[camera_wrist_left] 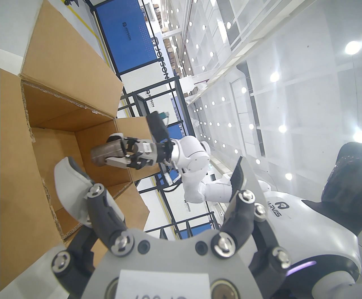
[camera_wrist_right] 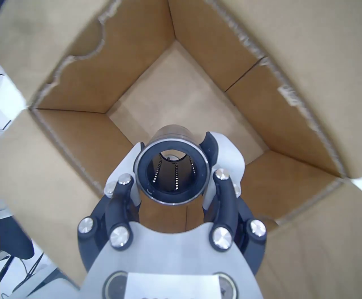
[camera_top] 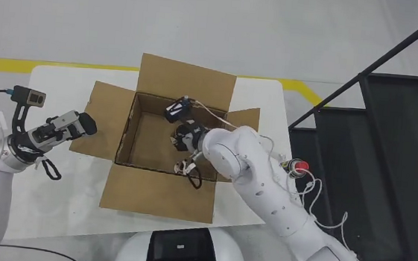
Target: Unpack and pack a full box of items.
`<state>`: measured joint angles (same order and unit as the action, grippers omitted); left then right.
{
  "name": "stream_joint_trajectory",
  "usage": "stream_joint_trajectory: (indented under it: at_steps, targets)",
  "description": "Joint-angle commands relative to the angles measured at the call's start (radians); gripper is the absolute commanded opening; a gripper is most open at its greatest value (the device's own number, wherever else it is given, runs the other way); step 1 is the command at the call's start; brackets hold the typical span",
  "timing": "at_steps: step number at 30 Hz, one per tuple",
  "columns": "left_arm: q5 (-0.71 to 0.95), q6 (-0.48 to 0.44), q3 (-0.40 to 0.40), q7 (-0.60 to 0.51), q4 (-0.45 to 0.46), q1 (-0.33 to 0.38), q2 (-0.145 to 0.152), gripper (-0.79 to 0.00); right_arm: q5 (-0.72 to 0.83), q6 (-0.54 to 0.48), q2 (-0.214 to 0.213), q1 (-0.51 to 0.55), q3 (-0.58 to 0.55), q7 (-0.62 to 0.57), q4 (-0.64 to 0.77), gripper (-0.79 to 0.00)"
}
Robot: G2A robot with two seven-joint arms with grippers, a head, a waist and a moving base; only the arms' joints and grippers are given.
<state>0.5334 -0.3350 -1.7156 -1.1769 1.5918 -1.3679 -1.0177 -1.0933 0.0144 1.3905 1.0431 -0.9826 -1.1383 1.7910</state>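
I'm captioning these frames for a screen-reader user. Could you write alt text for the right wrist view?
The right end effector is shut on a hollow silver metal cylinder with rows of small balls lining its bore, pointed into an open brown cardboard box. The box's rough-edged walls and flaps surround it, with the box floor beyond.

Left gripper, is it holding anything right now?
No, the left gripper has its fingers spread wide apart, and nothing sits between them.
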Motion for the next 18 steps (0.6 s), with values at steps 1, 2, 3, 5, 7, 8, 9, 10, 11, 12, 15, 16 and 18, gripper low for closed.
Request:
stream_joint_trajectory:
  at_steps: [1,2,3,5,7,8,9,10,11,12,15,16,18]
  targets:
    - [0.0,0.0,0.0,0.0,0.0,0.0,0.0,0.0,0.0,-0.022,-0.015,0.051,-0.067,-0.027,0.118,-0.785]
    - [0.0,0.0,0.0,0.0,0.0,0.0,0.0,0.0,0.002,-0.028,-0.021,0.077,-0.099,-0.037,0.164,-0.785]
    - [0.0,0.0,0.0,0.0,0.0,0.0,0.0,0.0,0.006,-0.036,-0.027,0.1,-0.129,-0.038,0.208,-0.785]
    - [0.0,0.0,0.0,0.0,0.0,0.0,0.0,0.0,0.026,-0.059,-0.038,0.149,-0.193,-0.039,0.277,-0.785]
    - [0.0,0.0,0.0,0.0,0.0,0.0,0.0,0.0,0.05,-0.066,-0.047,0.196,-0.257,-0.025,0.33,-0.785]
    - [0.0,0.0,0.0,0.0,0.0,0.0,0.0,0.0,0.058,-0.068,-0.051,0.22,-0.293,-0.014,0.35,-0.785]
    - [0.0,0.0,0.0,0.0,0.0,0.0,0.0,0.0,0.059,-0.076,-0.056,0.243,-0.323,-0.012,0.368,-0.785]
    - [0.0,0.0,0.0,0.0,0.0,0.0,0.0,0.0,0.074,-0.078,-0.059,0.266,-0.35,-0.003,0.388,-0.785]
    - [0.0,0.0,0.0,0.0,0.0,0.0,0.0,0.0,0.089,-0.085,-0.062,0.286,-0.373,0.004,0.404,-0.785]
    - [0.0,0.0,0.0,0.0,0.0,0.0,0.0,0.0,0.112,-0.09,-0.064,0.305,-0.396,0.018,0.418,-0.785]
    - [0.0,0.0,0.0,0.0,0.0,0.0,0.0,0.0,0.176,-0.092,-0.067,0.344,-0.437,0.058,0.437,-0.785]
    - [0.0,0.0,0.0,0.0,0.0,0.0,0.0,0.0,0.176,-0.092,-0.067,0.344,-0.437,0.058,0.437,-0.785]
    - [0.0,0.0,0.0,0.0,0.0,0.0,0.0,0.0,0.176,-0.092,-0.067,0.344,-0.437,0.058,0.437,-0.785]
